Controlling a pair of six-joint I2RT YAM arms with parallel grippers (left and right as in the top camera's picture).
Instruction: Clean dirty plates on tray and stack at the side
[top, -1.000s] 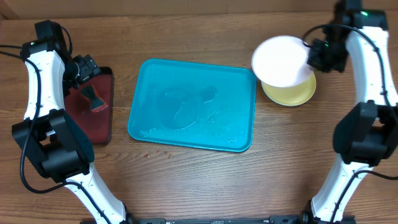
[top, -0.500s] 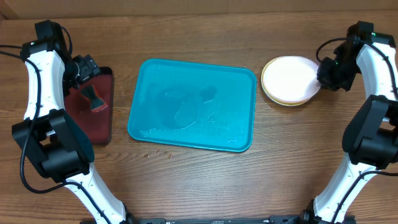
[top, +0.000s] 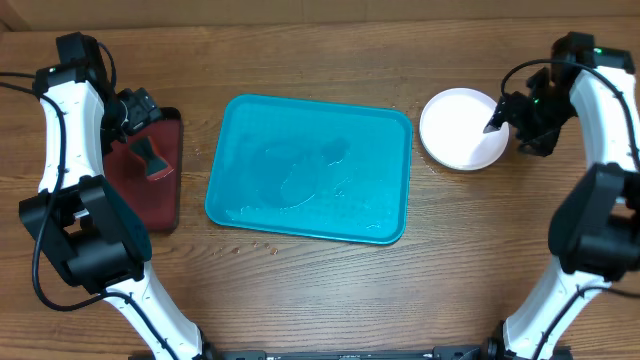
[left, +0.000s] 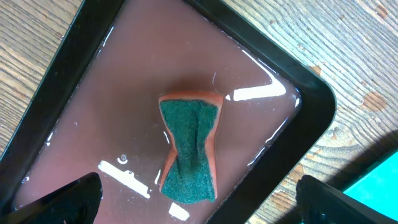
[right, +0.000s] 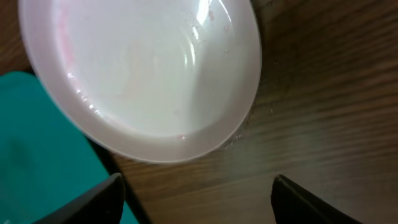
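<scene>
A white plate (top: 460, 142) lies on the yellow-green plate just right of the turquoise tray (top: 310, 168), whose surface holds only water streaks. In the right wrist view the white plate (right: 143, 68) is wet, with a faint pink tinge near its left rim. My right gripper (top: 508, 128) hovers at the plate's right edge. Its jaws are open, and in the wrist view only bare wood shows between the right gripper's (right: 196, 183) fingers. My left gripper (top: 140, 120) hangs open over the dark red tray (top: 170, 200).
A green-topped sponge (left: 189, 152) lies in the wet, black-rimmed dark red tray (left: 74, 93) at the far left, directly under my left gripper (left: 199, 186). A corner of the turquoise tray (right: 31, 143) sits close beside the white plate.
My right gripper lowered the white plate onto the yellow-green plate, opened and let go. The yellow-green plate is now covered. The left arm has not moved.
</scene>
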